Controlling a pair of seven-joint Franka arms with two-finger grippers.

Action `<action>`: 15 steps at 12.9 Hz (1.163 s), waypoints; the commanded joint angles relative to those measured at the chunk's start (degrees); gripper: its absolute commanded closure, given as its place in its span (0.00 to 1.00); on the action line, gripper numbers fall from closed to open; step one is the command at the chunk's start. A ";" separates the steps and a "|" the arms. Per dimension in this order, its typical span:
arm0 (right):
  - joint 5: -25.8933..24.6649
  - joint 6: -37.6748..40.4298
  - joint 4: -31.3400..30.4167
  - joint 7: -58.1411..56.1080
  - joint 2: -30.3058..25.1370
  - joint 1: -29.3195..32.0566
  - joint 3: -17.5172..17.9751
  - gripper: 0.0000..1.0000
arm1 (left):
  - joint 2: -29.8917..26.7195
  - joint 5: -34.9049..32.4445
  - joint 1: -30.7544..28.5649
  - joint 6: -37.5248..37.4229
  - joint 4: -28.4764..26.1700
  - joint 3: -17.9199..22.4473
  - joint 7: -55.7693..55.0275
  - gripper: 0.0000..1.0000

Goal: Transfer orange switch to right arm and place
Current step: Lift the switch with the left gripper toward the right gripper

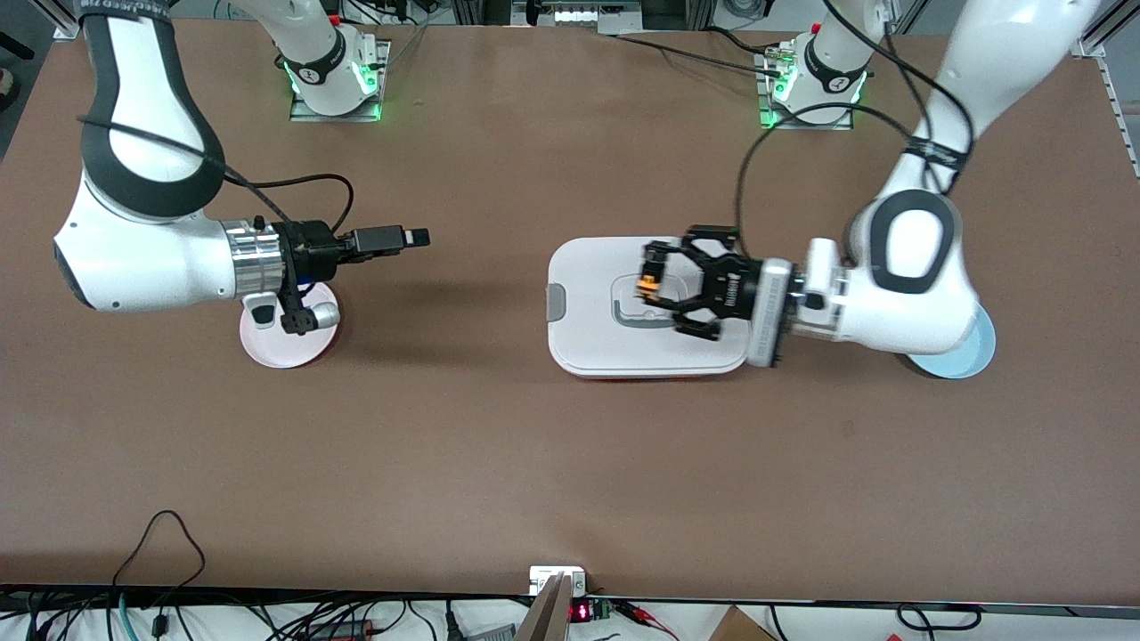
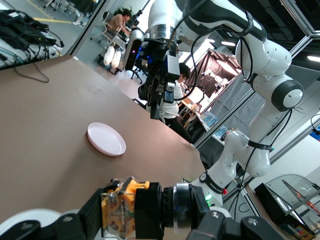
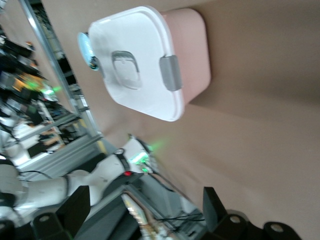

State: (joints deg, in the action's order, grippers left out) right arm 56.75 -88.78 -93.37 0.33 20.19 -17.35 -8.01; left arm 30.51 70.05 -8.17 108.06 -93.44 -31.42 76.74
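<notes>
Front view: the left pincer (image 1: 653,283) is clamped on the orange switch (image 1: 647,286), over the white-lidded container (image 1: 588,347) mid-desk (image 1: 534,463). The right pincer (image 1: 307,325) hangs beside the pink plate (image 1: 267,352), jaws wide apart, holding nothing.

Left wrist view: the switch (image 2: 120,210) sits pinched between black fingers (image 2: 147,207); the right pincer (image 2: 157,107) hangs beside the plate (image 2: 106,139).

Right wrist view: black fingers (image 3: 212,202) spread wide, empty; container (image 3: 190,55) well apart.

The left gripper (image 1: 653,287) is showing blurred over the lidded box (image 1: 588,343). Its fingers are hiding much of the orange switch (image 2: 120,207). The left arm is covering most of the blue plate (image 1: 975,356).
</notes>
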 commanded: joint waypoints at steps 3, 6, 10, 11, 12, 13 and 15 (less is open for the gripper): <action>17.39 0.18 -4.35 1.95 1.52 0.38 0.02 0.00 | 0.07 8.08 6.23 4.96 -1.21 0.22 7.62 0.91; 29.53 -0.34 -10.58 1.95 0.82 1.17 0.02 0.00 | 1.74 14.65 8.69 6.98 -1.21 0.22 15.42 0.91; 34.29 -7.53 -13.93 1.95 -1.46 0.38 2.55 0.00 | 2.27 19.24 10.80 10.50 -1.04 0.22 19.15 0.93; 35.87 -9.64 -14.64 1.78 -1.91 0.38 3.70 0.00 | 2.36 19.86 10.89 10.59 -1.04 0.22 19.33 0.93; 36.76 -11.66 -15.08 1.60 -2.26 0.30 5.01 0.00 | 2.36 19.86 10.72 10.59 -1.04 0.22 19.42 0.93; 37.38 -13.33 -15.69 0.99 -2.35 0.30 5.98 0.00 | 2.27 19.86 10.72 10.59 -1.04 0.22 19.77 0.93; 39.48 -15.71 -17.01 0.90 -3.05 -0.14 7.39 0.00 | 2.36 19.95 10.72 10.59 -1.04 0.22 19.94 0.93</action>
State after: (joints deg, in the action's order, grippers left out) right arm 93.53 -101.99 -107.28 1.78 19.44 -17.29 -1.73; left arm 32.96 87.94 2.20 118.12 -94.67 -31.37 94.21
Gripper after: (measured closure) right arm 0.000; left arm 0.273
